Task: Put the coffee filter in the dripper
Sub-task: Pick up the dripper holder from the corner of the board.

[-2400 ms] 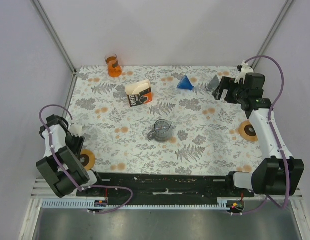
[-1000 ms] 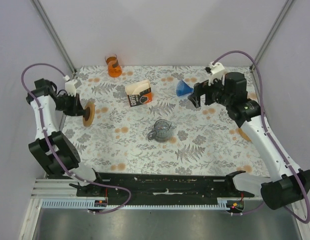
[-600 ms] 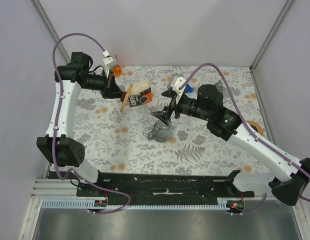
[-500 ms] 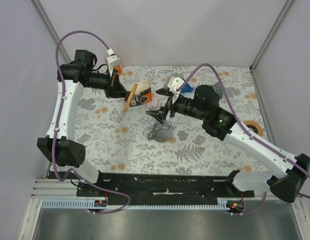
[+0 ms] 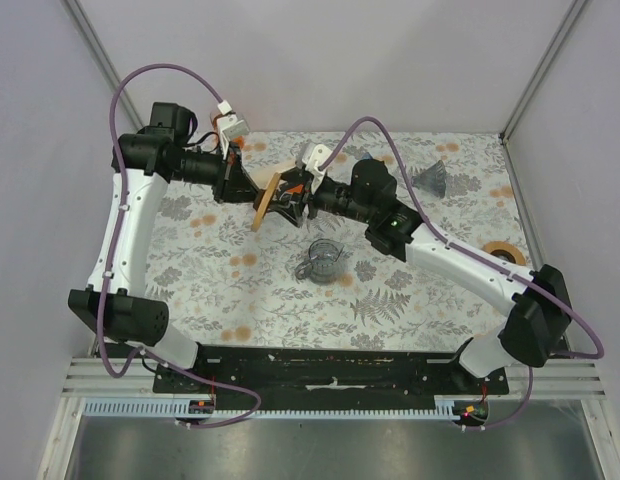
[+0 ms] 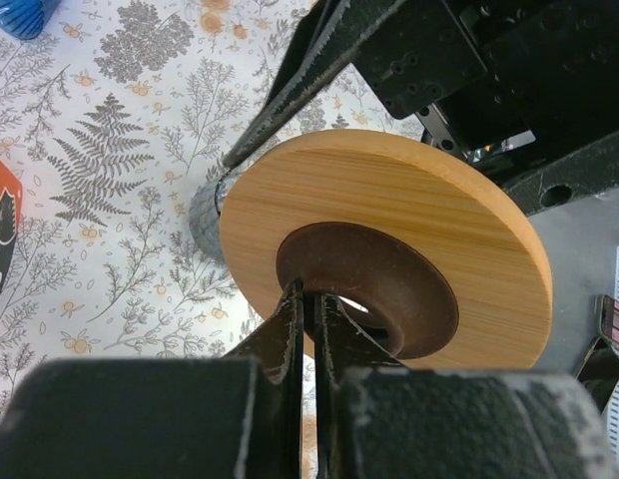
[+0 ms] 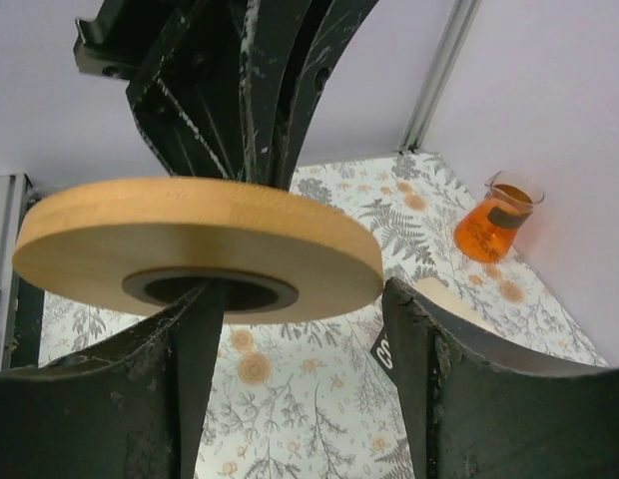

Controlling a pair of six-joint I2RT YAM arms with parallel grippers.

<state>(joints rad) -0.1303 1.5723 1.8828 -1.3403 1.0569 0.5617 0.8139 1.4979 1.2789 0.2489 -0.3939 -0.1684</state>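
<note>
My left gripper is shut on the brown inner collar of a wooden ring, held in the air on edge at the back left. In the left wrist view its jaws pinch that collar. My right gripper is open and straddles the ring: one finger sits under the hole, the other outside the rim, with a gap showing. The coffee filter stack sits in its box behind, mostly hidden in the top view. A clear glass dripper with a handle stands mid-table, apart from both grippers.
A grey cone lies at the back right and a blue cone near it. An orange beaker stands at the back left corner. A second wooden ring lies at the right edge. Both arms cross above the back half of the table.
My right gripper has moved left from above the glass dripper to the wooden ring, and its jaws have narrowed. My left gripper has shifted slightly right, still gripping the ring.
</note>
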